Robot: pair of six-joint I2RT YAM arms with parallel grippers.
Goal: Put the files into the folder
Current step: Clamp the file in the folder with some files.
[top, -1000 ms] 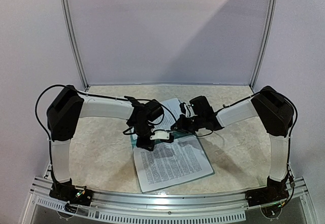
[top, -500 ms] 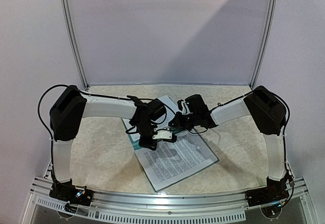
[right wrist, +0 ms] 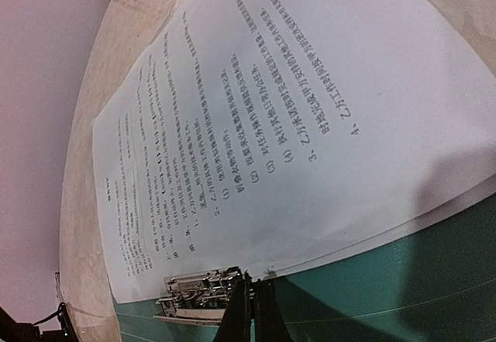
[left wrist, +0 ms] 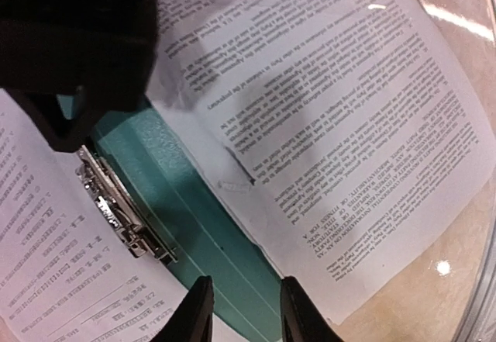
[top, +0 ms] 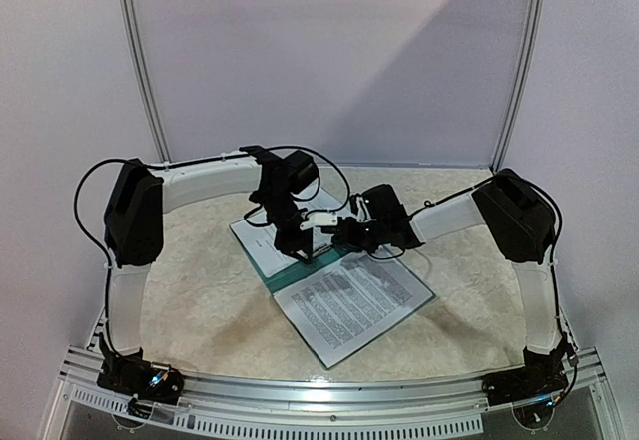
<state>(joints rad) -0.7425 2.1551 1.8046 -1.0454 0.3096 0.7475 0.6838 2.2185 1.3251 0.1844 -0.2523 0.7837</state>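
The table (top: 190, 300) carries the folder (left wrist: 194, 233), which lies open and flat, its green inside showing as a band between printed pages. The files (top: 351, 300) cover both halves, one sheet on the near-right cover and another on the far-left cover.

The papers look laid in, so the step in hand is probably fastening them. The next move calls for getting the sheet edges under the clip (left wrist: 116, 210) and then folding a cover over.

The left claw (left wrist: 246, 315) hangs above the green band with its fingers apart and nothing between them, the near sheet's edge just beside it. The right claw (right wrist: 249, 311) is pressed together, its tips touching the clip. The clip sits on the green band at the far sheet's edge. I cannot tell whether it grips that sheet.
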